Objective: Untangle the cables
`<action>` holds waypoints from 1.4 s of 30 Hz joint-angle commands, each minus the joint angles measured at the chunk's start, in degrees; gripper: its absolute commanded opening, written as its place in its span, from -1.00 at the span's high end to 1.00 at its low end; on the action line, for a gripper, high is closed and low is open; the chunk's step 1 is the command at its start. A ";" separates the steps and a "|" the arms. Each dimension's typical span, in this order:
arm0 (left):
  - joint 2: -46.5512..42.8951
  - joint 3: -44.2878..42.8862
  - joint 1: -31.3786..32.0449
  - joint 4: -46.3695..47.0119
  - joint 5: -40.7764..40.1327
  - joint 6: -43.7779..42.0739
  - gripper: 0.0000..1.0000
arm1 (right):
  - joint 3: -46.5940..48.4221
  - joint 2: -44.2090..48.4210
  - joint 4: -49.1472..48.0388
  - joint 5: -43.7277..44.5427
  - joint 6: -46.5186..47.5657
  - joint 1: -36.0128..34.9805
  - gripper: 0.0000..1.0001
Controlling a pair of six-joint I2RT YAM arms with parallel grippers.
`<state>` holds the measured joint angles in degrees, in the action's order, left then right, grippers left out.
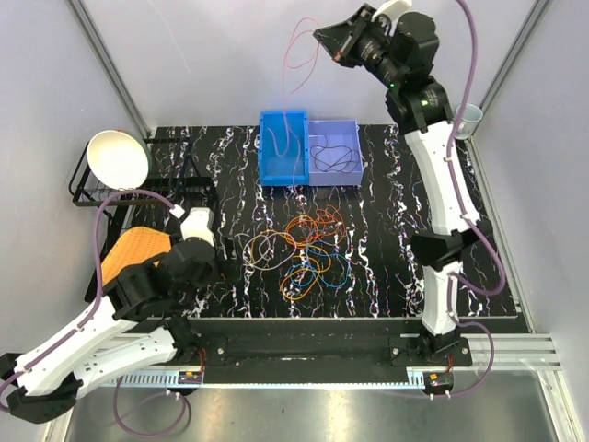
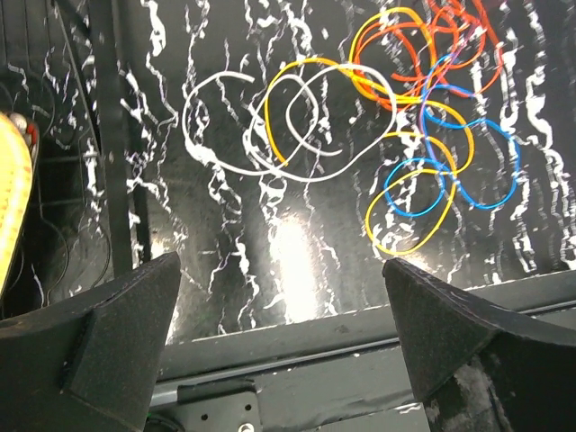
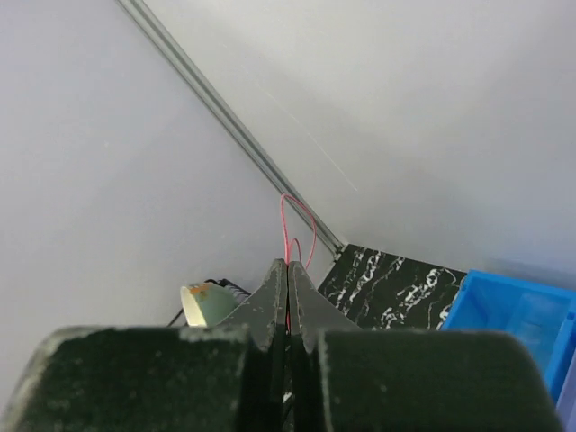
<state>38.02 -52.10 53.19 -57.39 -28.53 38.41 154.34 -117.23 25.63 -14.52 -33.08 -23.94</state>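
l gripper (image 2: 279,270) near-left, fingers wide, nothing btwn them, over the table (image 1: 386,230). tangle of cables (image 1: 308,249) mid-table, just right of it: mostly orange w/ blue, white, red. far side: blue bin (image 1: 276,179). r gripper (image 3: 288,270) high over far edge, pinched on a thin red cable (image 3: 283,220) hanging toward the bin.

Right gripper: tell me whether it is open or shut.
Shut on the red cable: the right gripper has its fingers pressed together, the cable's loop poking past their tips.
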 commanded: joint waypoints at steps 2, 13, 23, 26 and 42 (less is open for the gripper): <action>-3.47 0.68 0.16 0.17 -2.83 1.31 -0.98 | 2.37 -9.15 -0.31 -2.52 2.67 0.48 1.00; -13.32 1.73 -0.63 0.17 -6.01 3.33 -0.98 | 1.84 -21.80 -7.96 1.25 6.09 0.56 1.00; -14.20 2.00 -2.56 0.17 -5.92 3.60 -0.97 | -0.53 -24.45 -11.47 1.61 8.47 0.74 1.00; -13.41 2.00 -4.05 0.52 -4.87 3.07 -0.98 | -0.80 -26.03 -12.09 1.69 8.38 0.65 1.00; -13.06 2.53 -8.63 2.45 -1.97 1.05 -0.97 | -9.04 -24.28 -6.82 2.04 9.61 0.30 -0.41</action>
<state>24.23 -50.02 45.60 -58.19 -32.10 40.82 147.96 -146.67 18.41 -13.04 -25.45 -23.62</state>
